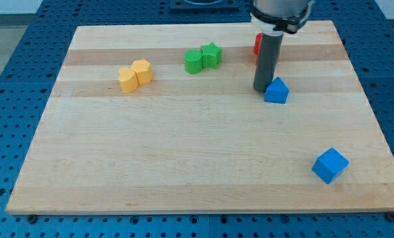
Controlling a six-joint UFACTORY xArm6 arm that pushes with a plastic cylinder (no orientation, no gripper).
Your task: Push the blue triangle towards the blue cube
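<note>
The blue triangle (276,91) lies on the wooden board (184,152) at the view's upper right. The blue cube (330,165) sits near the board's lower right corner, well below and to the right of the triangle. My tip (262,89) stands at the triangle's left edge, touching or almost touching it. The dark rod rises from there to the view's top.
A red block (257,45) shows partly behind the rod, above the triangle. Two green blocks (202,58) sit together at the upper middle. Two yellow blocks (135,75) sit together at the upper left. A blue perforated table surrounds the board.
</note>
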